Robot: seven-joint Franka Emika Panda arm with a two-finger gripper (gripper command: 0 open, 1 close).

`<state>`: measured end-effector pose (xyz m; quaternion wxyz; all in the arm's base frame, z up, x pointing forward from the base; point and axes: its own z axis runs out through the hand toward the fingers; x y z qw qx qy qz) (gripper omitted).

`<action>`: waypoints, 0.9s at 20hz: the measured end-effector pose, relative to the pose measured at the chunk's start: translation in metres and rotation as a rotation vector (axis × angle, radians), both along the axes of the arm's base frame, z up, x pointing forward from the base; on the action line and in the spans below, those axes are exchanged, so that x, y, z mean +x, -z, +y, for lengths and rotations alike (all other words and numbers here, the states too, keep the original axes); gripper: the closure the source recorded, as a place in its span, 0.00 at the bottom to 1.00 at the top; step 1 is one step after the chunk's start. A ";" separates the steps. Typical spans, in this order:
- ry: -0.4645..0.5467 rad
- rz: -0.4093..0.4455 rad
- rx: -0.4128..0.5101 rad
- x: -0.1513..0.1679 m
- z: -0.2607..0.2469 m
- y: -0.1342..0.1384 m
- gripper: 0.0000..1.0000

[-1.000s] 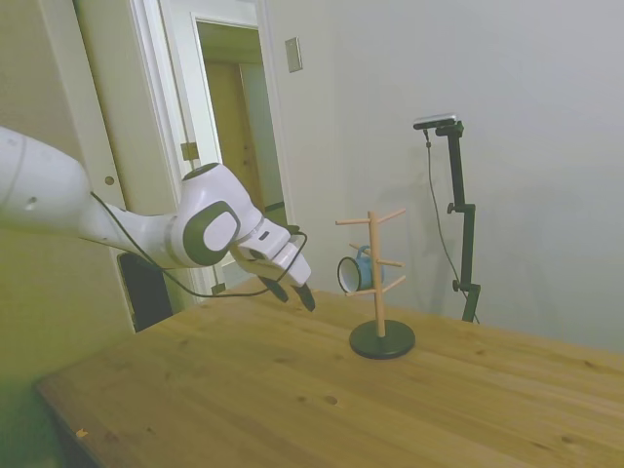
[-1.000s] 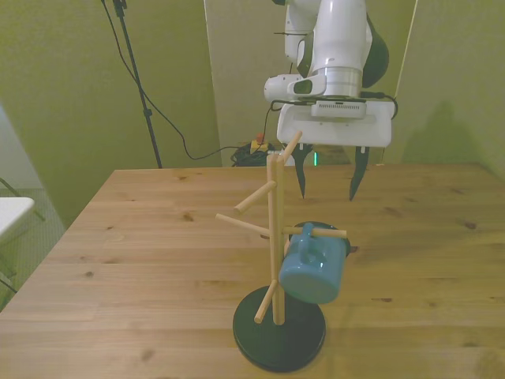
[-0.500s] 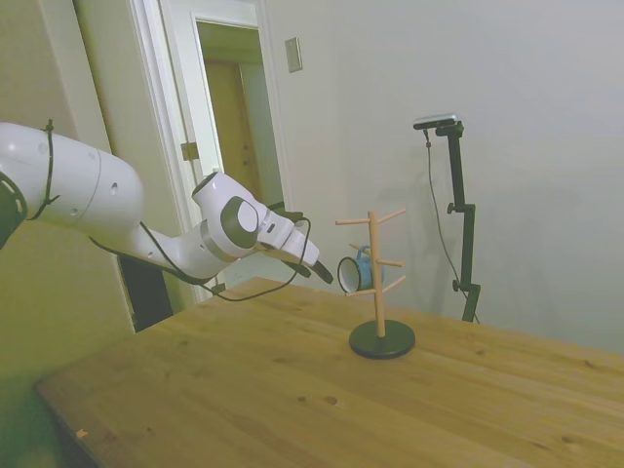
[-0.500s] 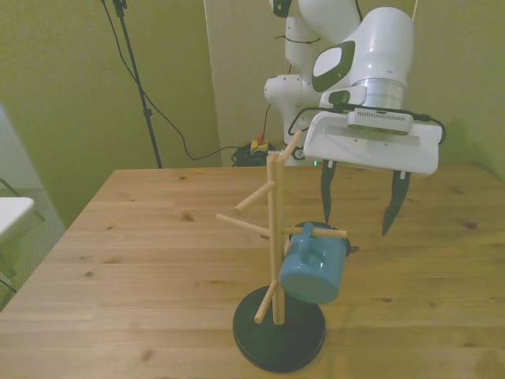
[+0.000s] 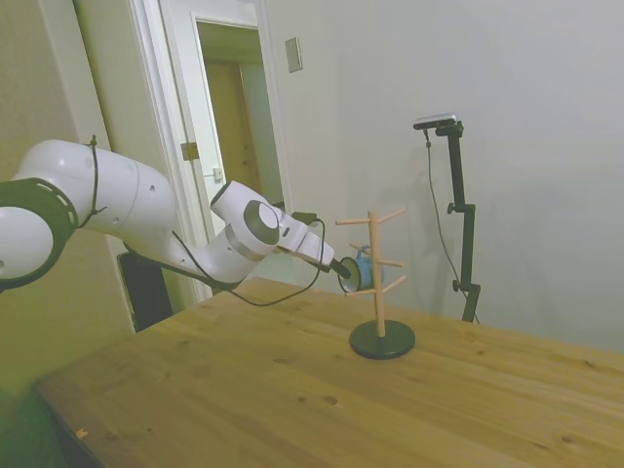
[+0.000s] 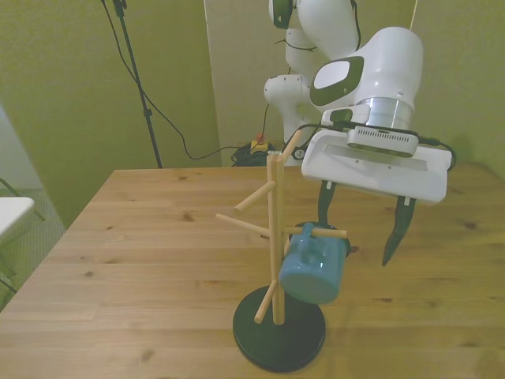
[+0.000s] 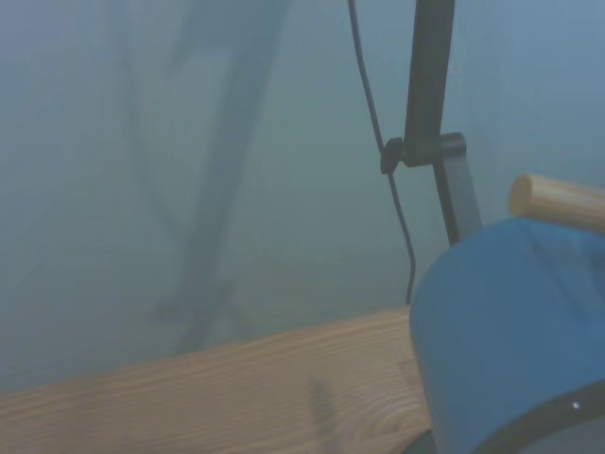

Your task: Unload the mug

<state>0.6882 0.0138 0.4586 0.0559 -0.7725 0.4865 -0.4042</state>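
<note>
Side view: mug (image 5: 357, 272), light blue, hung by its handle on a middle peg of the wooden mug tree (image 5: 378, 292), mouth toward the gripper (image 5: 341, 274), whose tips sit at its rim. Front view: gripper (image 6: 359, 230) wide open, empty, fingers hanging behind the mug (image 6: 314, 265) and toward the front view's right. Wrist view: mug (image 7: 515, 340) close by, blurred, peg end (image 7: 558, 200) just above it
</note>
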 end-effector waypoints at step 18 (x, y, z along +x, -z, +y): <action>0.041 -0.074 -0.046 0.022 -0.019 0.023 1.00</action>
